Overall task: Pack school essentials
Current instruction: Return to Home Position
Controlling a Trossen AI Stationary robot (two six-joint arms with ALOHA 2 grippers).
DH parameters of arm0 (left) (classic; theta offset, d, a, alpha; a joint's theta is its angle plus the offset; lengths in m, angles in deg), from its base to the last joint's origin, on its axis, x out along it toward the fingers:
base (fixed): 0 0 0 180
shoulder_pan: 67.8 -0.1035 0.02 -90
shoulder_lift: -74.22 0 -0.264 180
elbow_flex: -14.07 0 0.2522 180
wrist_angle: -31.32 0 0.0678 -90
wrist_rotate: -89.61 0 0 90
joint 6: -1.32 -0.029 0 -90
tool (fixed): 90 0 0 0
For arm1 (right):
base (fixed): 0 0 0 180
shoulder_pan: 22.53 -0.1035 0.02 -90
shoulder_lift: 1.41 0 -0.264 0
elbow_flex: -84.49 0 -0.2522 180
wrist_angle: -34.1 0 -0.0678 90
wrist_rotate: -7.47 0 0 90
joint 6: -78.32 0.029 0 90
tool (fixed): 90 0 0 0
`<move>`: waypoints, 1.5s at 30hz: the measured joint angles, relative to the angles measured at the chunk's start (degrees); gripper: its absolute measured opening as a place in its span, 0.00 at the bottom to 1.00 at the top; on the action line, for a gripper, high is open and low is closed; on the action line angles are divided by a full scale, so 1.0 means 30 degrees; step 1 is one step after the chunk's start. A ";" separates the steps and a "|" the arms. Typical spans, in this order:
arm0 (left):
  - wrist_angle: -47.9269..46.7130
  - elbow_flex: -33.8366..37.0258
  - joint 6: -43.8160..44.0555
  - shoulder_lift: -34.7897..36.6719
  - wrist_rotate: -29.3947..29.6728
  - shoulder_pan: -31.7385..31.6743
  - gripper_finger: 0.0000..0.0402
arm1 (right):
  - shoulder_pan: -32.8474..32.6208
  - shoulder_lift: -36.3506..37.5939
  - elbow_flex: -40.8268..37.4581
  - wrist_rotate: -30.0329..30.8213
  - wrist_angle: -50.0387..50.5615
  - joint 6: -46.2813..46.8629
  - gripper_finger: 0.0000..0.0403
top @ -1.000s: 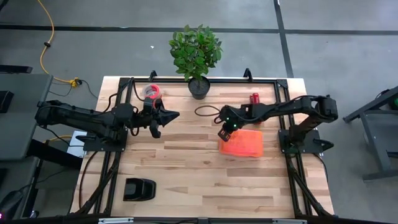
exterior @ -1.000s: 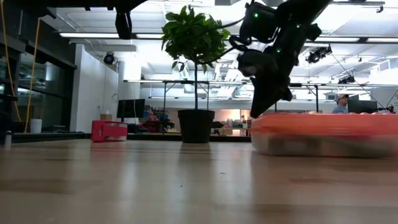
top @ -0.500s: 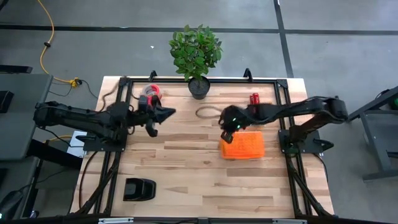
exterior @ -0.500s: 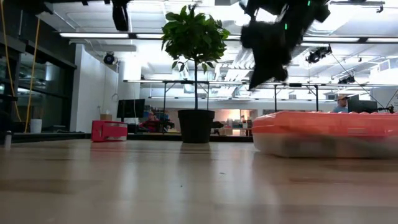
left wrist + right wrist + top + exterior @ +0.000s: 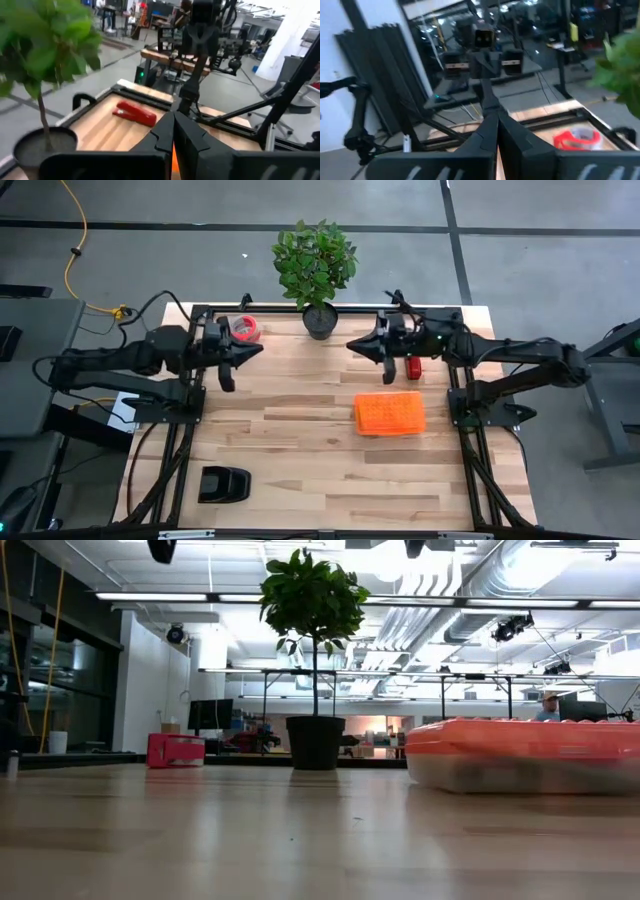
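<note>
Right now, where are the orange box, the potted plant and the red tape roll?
orange box (image 5: 389, 413): high view, middle of its lid.
potted plant (image 5: 315, 258): high view, on its leaves.
red tape roll (image 5: 253, 331): high view, on its red ring.

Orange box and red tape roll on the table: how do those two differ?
The orange box is a flat rectangle; the red tape roll is a small ring. The box is much bigger than the roll. The box lies on the right arm's side, the roll on the left arm's. Both rest on the wooden table; the left end effector and right end effector, both shut, touch neither.
</note>
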 joint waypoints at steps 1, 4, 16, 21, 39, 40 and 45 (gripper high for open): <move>-0.0014 -0.0211 -0.0248 0.0000 0.0051 0.0020 0.00 | 0.0005 0.0118 0.0000 -0.0216 -0.0009 -0.0199 0.00; 0.0155 -0.0477 -0.0726 0.0000 0.0057 0.0018 0.00 | 0.0005 0.0287 0.0000 -0.0478 0.0319 -0.0590 0.00; 0.0077 -0.0325 -0.0719 0.0233 -0.0734 0.0020 0.00 | 0.0000 0.0288 0.0000 -0.0486 0.0381 -0.0344 0.00; 0.1345 0.2081 -0.0300 0.1927 -0.1418 0.0020 0.00 | 0.0005 0.0281 -0.0015 -0.0494 0.0980 0.0052 0.00; 0.2828 1.2442 0.2567 1.2922 -0.1149 0.0027 0.00 | -0.0002 0.0281 -0.0022 -0.0501 0.1750 0.0564 0.00; 0.3021 1.2833 0.2651 1.3270 -0.1133 0.0027 0.00 | -0.0002 0.0281 -0.0022 -0.0501 0.1771 0.0584 0.00; 0.3889 1.3731 0.2662 1.3059 -0.1065 0.0027 0.00 | -0.0002 0.0281 -0.0022 -0.0501 0.1798 0.0591 0.00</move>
